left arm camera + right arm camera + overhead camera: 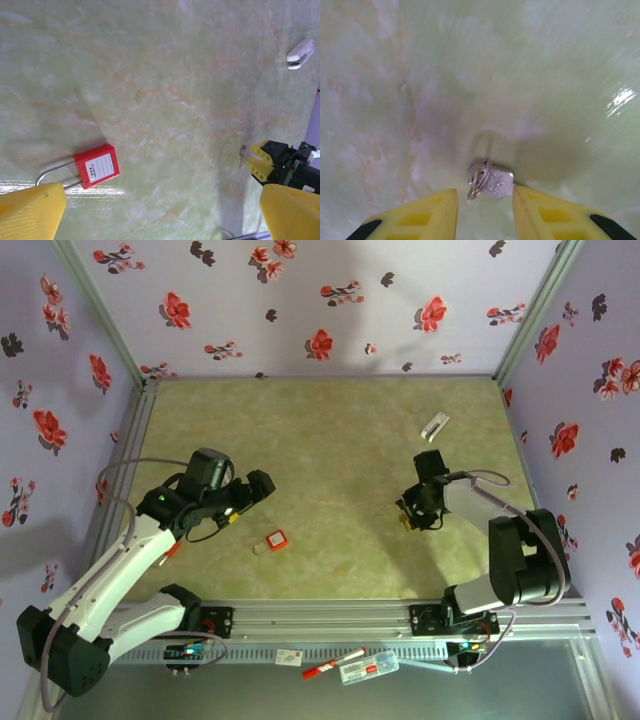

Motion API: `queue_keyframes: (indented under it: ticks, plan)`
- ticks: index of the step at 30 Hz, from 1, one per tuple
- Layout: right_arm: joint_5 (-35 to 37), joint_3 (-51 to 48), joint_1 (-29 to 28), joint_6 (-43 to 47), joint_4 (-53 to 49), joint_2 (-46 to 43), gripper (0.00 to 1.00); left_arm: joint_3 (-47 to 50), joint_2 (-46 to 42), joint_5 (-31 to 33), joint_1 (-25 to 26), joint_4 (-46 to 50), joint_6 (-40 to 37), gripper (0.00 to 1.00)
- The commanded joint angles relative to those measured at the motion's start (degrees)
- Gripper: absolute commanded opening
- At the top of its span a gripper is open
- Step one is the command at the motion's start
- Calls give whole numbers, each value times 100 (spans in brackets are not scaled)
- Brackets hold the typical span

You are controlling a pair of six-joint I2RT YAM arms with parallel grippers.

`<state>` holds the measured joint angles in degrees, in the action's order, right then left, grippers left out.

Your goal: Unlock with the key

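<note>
The key, small and silvery with a wire ring on its head, lies on the green table between the yellow fingers of my right gripper. The right finger touches its edge, and a narrow gap is left at the other finger. From the left wrist view the key shows at the tip of that gripper. In the top view the right gripper points down at the table. A red padlock with a wire shackle lies near the front. My left gripper hovers wide open just behind it.
A small white clip lies at the back right. Flowered walls close in three sides. A few loose tags and a pen lie on the front rail between the arm bases.
</note>
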<state>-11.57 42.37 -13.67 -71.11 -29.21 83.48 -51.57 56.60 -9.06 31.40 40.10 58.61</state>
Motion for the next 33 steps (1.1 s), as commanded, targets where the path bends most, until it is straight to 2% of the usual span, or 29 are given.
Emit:
queue_keyframes:
  ticks: [1,5,13,19,22,27,33]
  plan:
    - [208,-45,-48,-124,55,111,30,59,-84,80,33,209,19,100]
    - [355,-9,-43,-102,-2,208,27,77,-71,86,33,209,-3,100]
    - [349,17,-40,-26,-71,144,1,113,82,-73,80,-7,47,100]
    - [206,194,-53,-8,-142,-439,0,-90,339,-126,382,-451,402,100]
    - [-80,309,-109,-225,218,-939,0,-239,524,-270,586,-845,852,100]
    - [-501,592,-385,-915,1338,-1566,0,-469,825,-465,947,-2020,2154,100]
    - [-412,1105,-1109,-1469,2580,-1442,0,-668,1292,-443,1114,-3599,3823,100]
